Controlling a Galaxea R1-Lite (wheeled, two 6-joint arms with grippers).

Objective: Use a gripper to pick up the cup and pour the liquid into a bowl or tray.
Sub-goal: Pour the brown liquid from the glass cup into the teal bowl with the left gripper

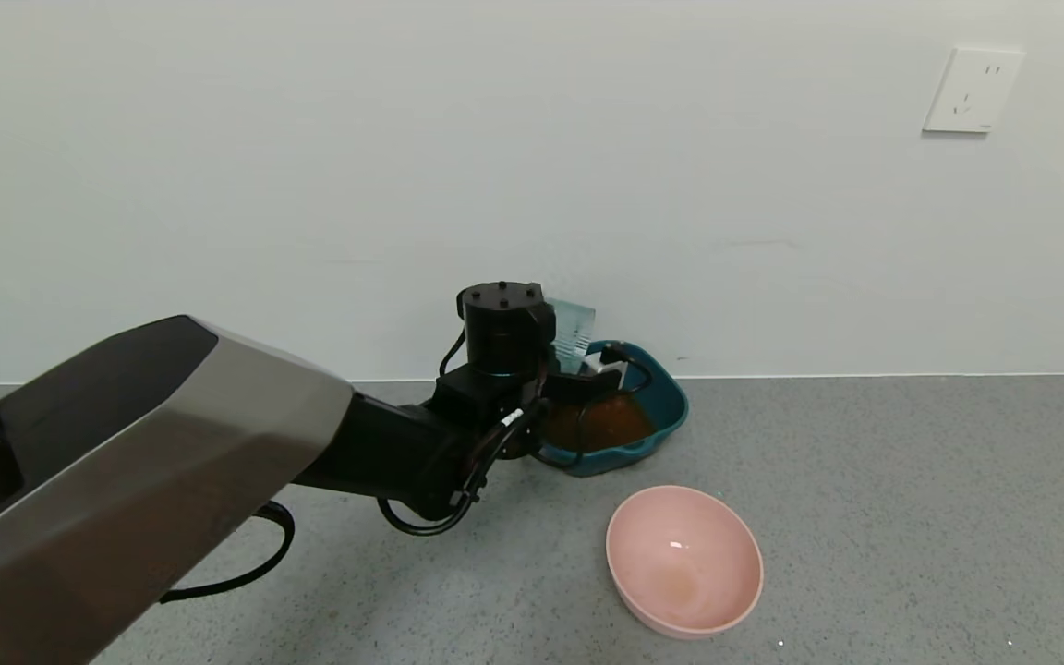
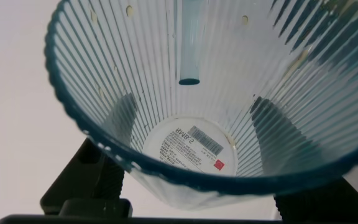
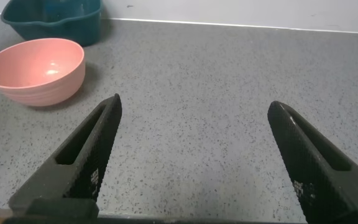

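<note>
My left gripper [image 1: 578, 368] is shut on the cup [image 1: 574, 332], a ribbed pale blue-green tumbler held tipped over the dark teal dish [image 1: 671, 406] by the wall. Reddish-brown liquid [image 1: 601, 421] lies in the dish. In the left wrist view I look into the cup [image 2: 229, 62]. It holds no liquid, and a label shows through its bottom. The fingers [image 2: 277, 134] show dark through its sides, and the gripper [image 2: 197, 143] is clamped around it. My right gripper [image 3: 194, 106] is open and empty over the grey surface, out of the head view.
A round pink bowl [image 1: 684, 561] stands in front of the teal dish and also shows in the right wrist view [image 3: 35, 70], next to the dish [image 3: 55, 22]. A white wall with a socket [image 1: 973, 90] bounds the grey speckled surface [image 1: 911, 517] at the back.
</note>
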